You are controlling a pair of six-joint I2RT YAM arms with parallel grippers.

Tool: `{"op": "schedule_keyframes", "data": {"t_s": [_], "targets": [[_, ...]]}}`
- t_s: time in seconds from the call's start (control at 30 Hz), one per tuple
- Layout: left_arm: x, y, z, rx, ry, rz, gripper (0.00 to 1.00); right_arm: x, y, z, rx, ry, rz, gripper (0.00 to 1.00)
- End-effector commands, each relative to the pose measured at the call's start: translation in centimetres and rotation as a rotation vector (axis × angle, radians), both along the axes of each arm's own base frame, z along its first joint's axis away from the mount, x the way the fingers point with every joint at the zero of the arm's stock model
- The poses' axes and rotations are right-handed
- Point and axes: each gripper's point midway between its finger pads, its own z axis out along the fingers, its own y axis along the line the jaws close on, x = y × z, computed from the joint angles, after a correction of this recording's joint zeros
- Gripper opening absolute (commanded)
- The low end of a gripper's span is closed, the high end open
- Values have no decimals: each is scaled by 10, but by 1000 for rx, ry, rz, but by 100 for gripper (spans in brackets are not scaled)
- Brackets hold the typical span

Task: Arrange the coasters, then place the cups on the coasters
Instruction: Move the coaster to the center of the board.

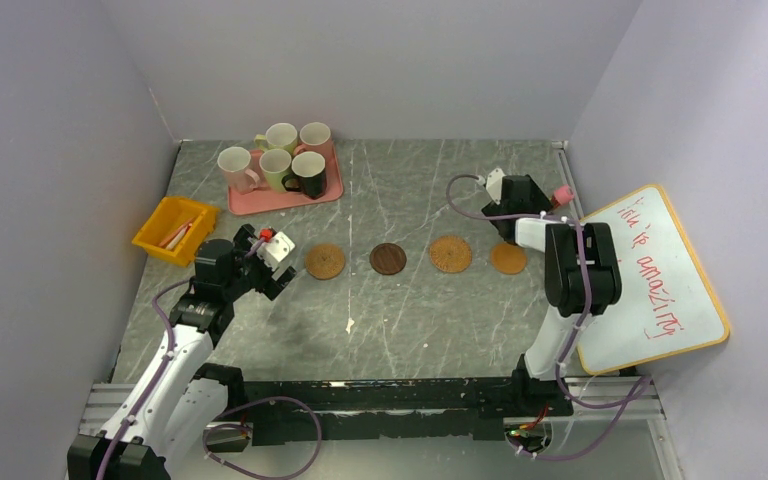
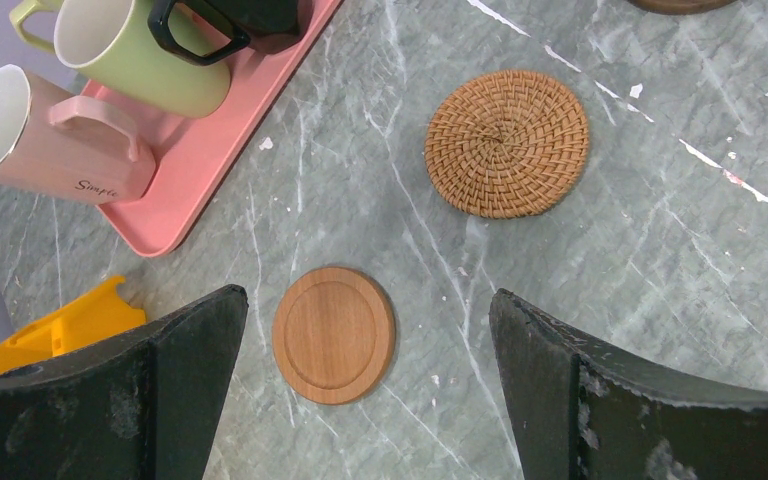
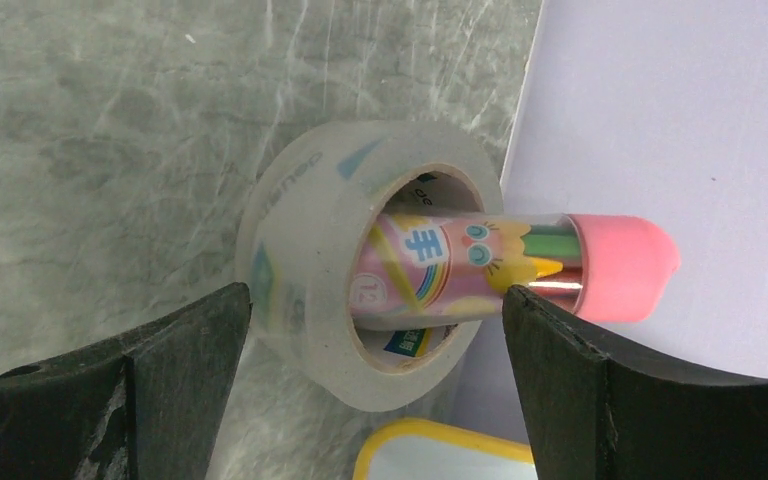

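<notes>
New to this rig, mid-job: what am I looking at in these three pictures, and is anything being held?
These are two robot arms bolted at the near edge of a table, each ending in a two-finger gripper. The wide picture looks down from above and behind them. The other two come from wrist cameras; the dark wedges are the gripper's own fingers. Four coasters lie in a row; a fifth, the wooden coaster, lies below the left gripper. Five mugs stand on a pink tray. The right gripper faces a tape roll. Both grippers are open and empty.
</notes>
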Motion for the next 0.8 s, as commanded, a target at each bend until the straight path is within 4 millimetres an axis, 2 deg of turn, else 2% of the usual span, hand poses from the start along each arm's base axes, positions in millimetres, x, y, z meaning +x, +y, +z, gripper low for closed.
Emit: {"op": "schedule_keyframes", "data": {"t_s": [0.0,0.13,0.17,0.27,0.43,0.6,0.7,0.77], "targets": [[0,-3,5,-7,-14,-19,96,23,-22,17,-70,-84,-56,100],[0,-3,6,-7,-16,-18,96,42,-26,18,-94,-105,-65,100],[0,-3,5,-7,-16,-18,96,42,-38,15,-99,-101,-89,100],[0,-3,6,-8,-16,-17,96,52,-43,15,-113,-110,-104,100],[0,-2,6,-7,-18,-17,96,62,-49,26,-125,-140,-126,100],[0,-2,6,-7,-18,-16,96,56,-28,59,33,-178,-89,100],[0,-2,6,-8,-16,-17,96,42,-9,83,137,-186,-24,100],[0,-3,6,-7,-15,-17,96,28,1,88,167,-167,19,100]]}}
